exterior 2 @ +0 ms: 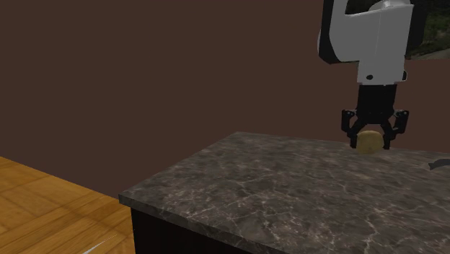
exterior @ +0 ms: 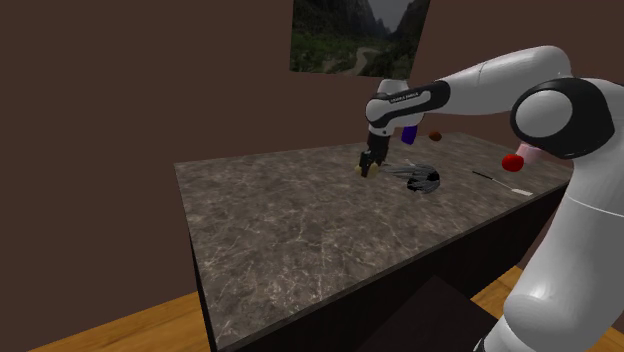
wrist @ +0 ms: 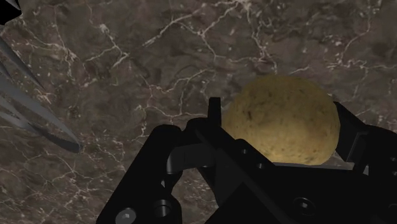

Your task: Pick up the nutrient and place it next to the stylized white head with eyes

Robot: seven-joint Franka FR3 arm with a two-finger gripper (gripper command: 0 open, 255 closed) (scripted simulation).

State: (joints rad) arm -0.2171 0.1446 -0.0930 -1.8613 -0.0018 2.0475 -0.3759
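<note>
The black two-finger end effector (exterior 2: 371,137) pinches the nutrient (wrist: 280,127), a rounded, potato-like lump with a matte tan-yellow skin flecked with dark specks. One finger presses each flank, so its bulging middle shows between them. The bench (exterior: 300,230) is a slab of dark, marble-like stone laced with thin pale veins, set on a black base. In the shoulder view the end effector (exterior: 370,165) points straight down over the far part of the slab, at about 1 o'clock from its middle. In the second exterior view the nutrient (exterior 2: 368,141) seems to hang just clear of the stone, though from that angle I cannot be sure of the gap. A grey wire utensil (exterior: 420,178) of curved metal strands lies on the bench near the end effector, at 3 to 4 o'clock of it in the shoulder view. A small brown ball (exterior: 437,134) sits at 2 o'clock, and a glossy red rounded object (exterior: 513,160) lies farther out at 3 o'clock. The wall behind is plain matte brown, and the floor (exterior 2: 43,195) is warm wooden planking.
</note>
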